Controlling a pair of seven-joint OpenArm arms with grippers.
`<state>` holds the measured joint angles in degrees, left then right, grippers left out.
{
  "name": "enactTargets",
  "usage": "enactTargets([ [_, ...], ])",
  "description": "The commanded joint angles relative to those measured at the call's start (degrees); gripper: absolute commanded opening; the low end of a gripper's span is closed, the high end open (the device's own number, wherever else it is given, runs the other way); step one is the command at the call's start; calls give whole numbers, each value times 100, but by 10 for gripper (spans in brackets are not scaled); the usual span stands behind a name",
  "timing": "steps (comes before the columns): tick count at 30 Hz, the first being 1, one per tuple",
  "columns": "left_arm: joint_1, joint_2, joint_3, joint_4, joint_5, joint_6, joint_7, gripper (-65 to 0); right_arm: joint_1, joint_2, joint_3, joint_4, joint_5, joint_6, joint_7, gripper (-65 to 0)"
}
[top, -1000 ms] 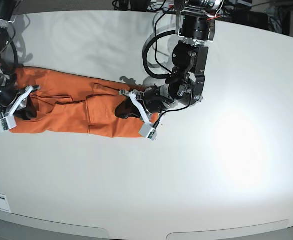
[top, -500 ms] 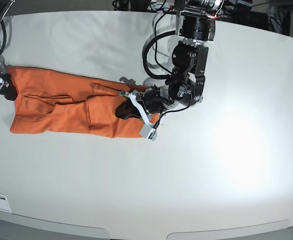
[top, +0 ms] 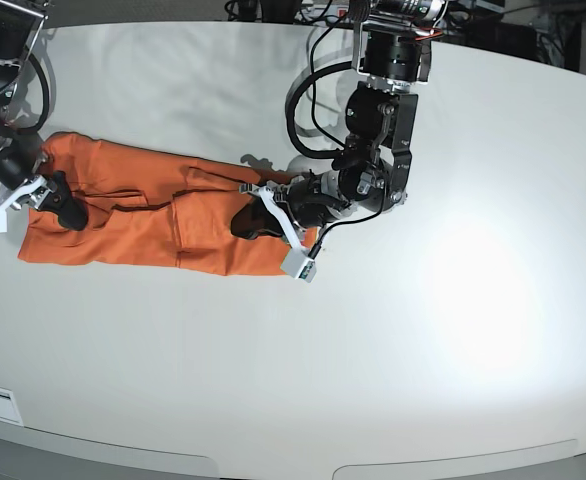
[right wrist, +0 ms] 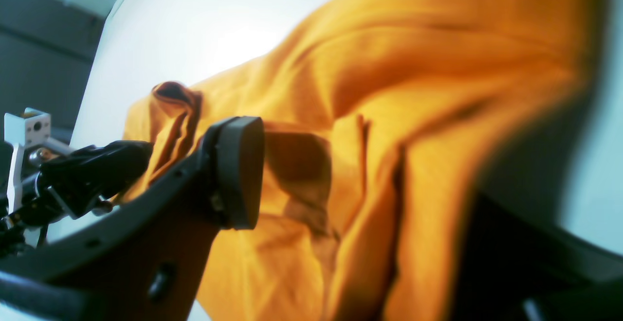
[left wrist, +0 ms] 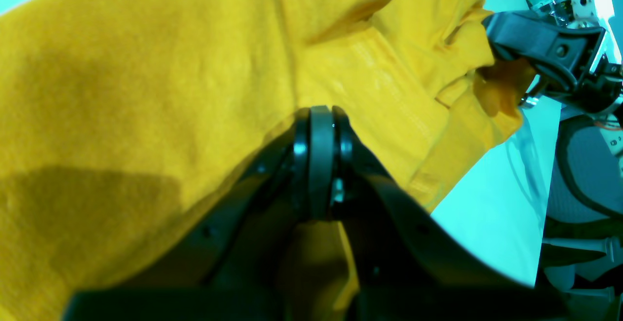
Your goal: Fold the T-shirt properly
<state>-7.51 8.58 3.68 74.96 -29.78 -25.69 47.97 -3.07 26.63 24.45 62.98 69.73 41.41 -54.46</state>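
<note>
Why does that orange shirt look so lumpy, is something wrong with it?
Nothing is damaged. The T-shirt lies as a long band on the table, with rumpled folds bunched at the end under the left hand. The right hand is open over the other end.

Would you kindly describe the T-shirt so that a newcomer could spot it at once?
Start from the wide white table and look to its left part in the base view. The T-shirt lies there as a long folded band, the only orange cloth.
</note>
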Motion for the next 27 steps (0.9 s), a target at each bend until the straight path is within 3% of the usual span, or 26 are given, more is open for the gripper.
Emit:
enactTargets([
  [1,2,31,-4,2,-46,131,179,-650,15,52,-74,-9,-415,-141,-389,-322],
  [2,0,31,-4,2,-46,131,179,-650,72,52,-83,-9,-472,-141,-389,-373],
  [5,-7,33,-4,2,-50,129,177,-650,203,107,-72,-9,-706,-141,-387,-640],
  [10,-133,31,-4,83,-385,-175,271,-650,393,289,63,7,-929,-141,-387,-650],
  [15,-319,31,-4,535,-1462,-1067,870,-650,481,555,74,284,-1451,-141,-367,-650],
  [17,-435,31,-4,741,-1775,-1235,1163,-569,481,656,74,490,-1541,-141,-358,-650],
  [21,-660,17,-4,1023,-1853,-1250,1598,-434,481,787,74,1069,-2124,-141,-321,-650],
  [23,-719,-31,-7,1045,-1818,-1248,1663,-427,479,785,74,1443,-2448,-149,-319,-650],
  [27,-728,-262,-7,1045,-1449,-1248,1659,-427,442,778,72,2317,-2830,-538,-326,-650],
])
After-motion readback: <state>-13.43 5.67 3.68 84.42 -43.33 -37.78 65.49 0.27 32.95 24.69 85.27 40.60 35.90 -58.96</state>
